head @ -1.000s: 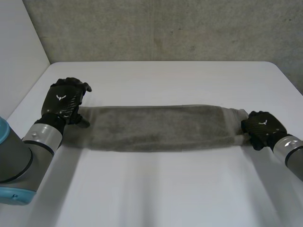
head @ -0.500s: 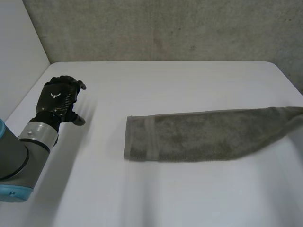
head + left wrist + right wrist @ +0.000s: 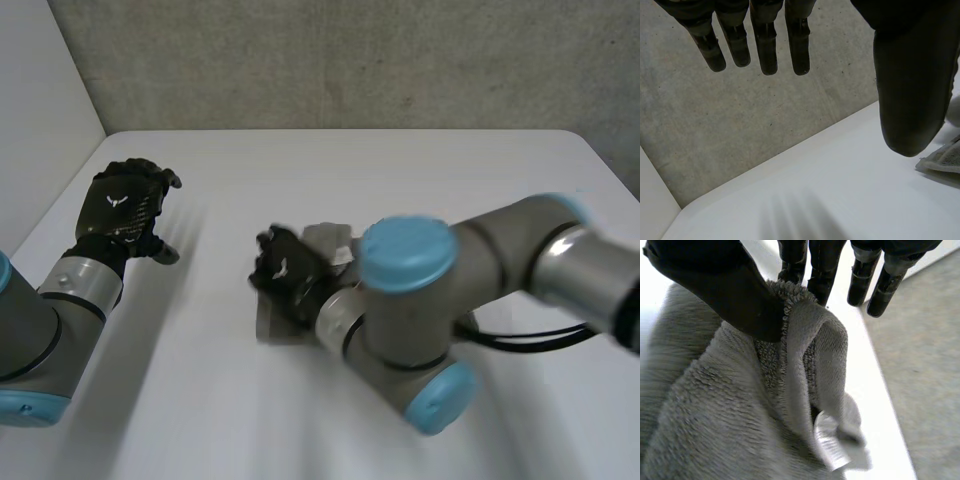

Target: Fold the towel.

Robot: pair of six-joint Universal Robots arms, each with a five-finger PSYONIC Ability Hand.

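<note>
The grey towel (image 3: 326, 240) lies near the middle of the white table (image 3: 400, 170), mostly hidden under my right arm (image 3: 430, 300). That arm reaches across to the towel's left end. My right hand (image 3: 285, 275) is shut on a towel edge. In the right wrist view its thumb (image 3: 725, 285) pinches a doubled fold of the towel (image 3: 715, 415) against the fingers (image 3: 820, 270). My left hand (image 3: 125, 205) hovers over the table's left side, apart from the towel. It is open, with fingers (image 3: 765, 45) straight. A towel corner (image 3: 945, 157) lies beyond its thumb (image 3: 910, 90).
A grey concrete wall (image 3: 350, 60) stands behind the table's far edge. A pale wall (image 3: 40, 110) borders the left side. Bare table (image 3: 220, 420) lies at the front.
My left hand stayed open and barely moved. My right hand dragged the towel rightward, then carried its end across to the left end.
</note>
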